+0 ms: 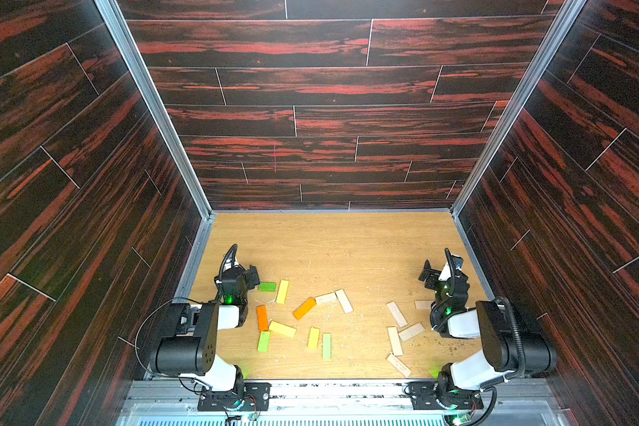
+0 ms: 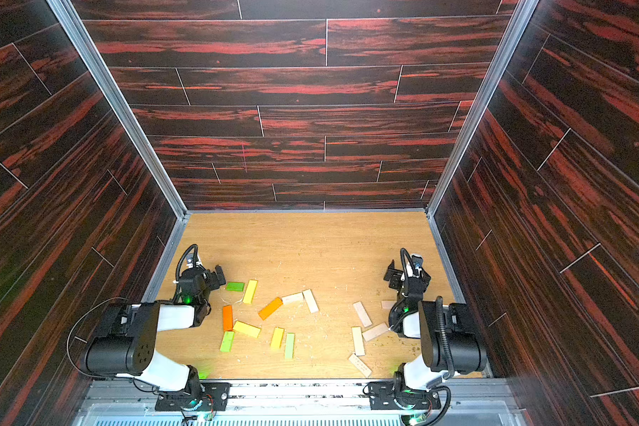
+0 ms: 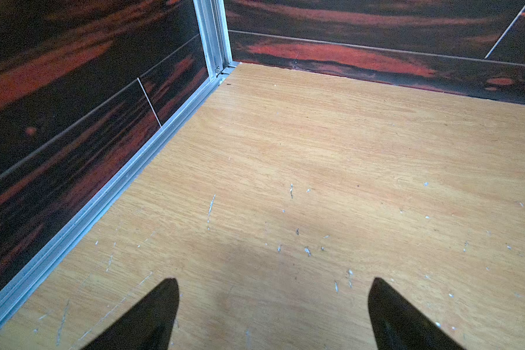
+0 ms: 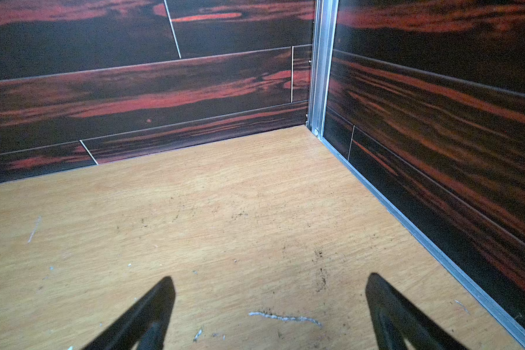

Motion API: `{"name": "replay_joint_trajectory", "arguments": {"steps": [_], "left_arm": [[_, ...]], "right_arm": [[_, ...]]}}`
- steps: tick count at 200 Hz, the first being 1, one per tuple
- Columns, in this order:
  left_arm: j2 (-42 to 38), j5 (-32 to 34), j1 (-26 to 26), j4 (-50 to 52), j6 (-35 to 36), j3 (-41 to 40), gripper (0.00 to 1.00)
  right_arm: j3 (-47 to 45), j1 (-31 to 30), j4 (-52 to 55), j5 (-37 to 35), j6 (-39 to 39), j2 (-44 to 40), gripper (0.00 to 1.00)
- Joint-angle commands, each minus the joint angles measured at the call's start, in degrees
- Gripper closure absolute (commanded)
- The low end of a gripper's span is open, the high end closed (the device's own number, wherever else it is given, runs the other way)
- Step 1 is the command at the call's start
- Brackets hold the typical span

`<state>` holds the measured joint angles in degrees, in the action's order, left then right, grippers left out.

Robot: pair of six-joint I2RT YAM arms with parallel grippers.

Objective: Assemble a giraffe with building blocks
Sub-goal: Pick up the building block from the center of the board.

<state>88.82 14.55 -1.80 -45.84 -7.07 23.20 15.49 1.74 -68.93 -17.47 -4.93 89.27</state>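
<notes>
The left gripper has its fingers spread wide over bare table, with nothing between them. The right gripper is spread just as wide and also holds nothing. In both top views each gripper hangs near its own side wall, pointing toward the back.

The blocks lie flat and scattered on the near half of the table, between the two arms. The painted ones are grouped by the left arm:
- green
- yellow
- orange
- a second orange
- yellow
- green
- yellow
- green

Two pale blocks meet at a corner near the middle. The other pale ones lie by the right arm. One of them is partly hidden behind that arm.

The pale block nearest the front edge bears faint marks, too small to read.
</notes>
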Motion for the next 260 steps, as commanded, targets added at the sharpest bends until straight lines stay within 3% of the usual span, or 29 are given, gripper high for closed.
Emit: {"name": "replay_joint_trajectory", "arguments": {"steps": [1, 217, 238, 248, 260], "left_arm": [[-1.1, 0.4, 0.2, -0.4, 0.6, 1.0, 0.0], [-0.8, 0.6, 0.1, 0.5, 0.2, 1.5, 0.0], [-2.1, 2.2, 0.1, -5.1, 1.2, 0.5, 0.0], [-8.0, 1.4, 0.3, 6.8, 1.1, 3.2, 0.0], [-15.3, 3.6, 0.3, 25.0, -0.4, 9.7, 0.03]], "right_arm": [[0.7, 0.2, -0.6, 0.1, -0.3, 0.8, 0.01], [0.3, 0.2, -1.3, 0.0, -0.2, 0.5, 0.01], [-0.9, -1.9, -1.9, -3.1, 2.4, -3.1, 0.01], [2.2, -7.7, 5.7, -17.0, 5.3, -7.7, 0.01], [7.1, -11.5, 15.2, -20.3, 10.3, -12.9, 0.02]]}}
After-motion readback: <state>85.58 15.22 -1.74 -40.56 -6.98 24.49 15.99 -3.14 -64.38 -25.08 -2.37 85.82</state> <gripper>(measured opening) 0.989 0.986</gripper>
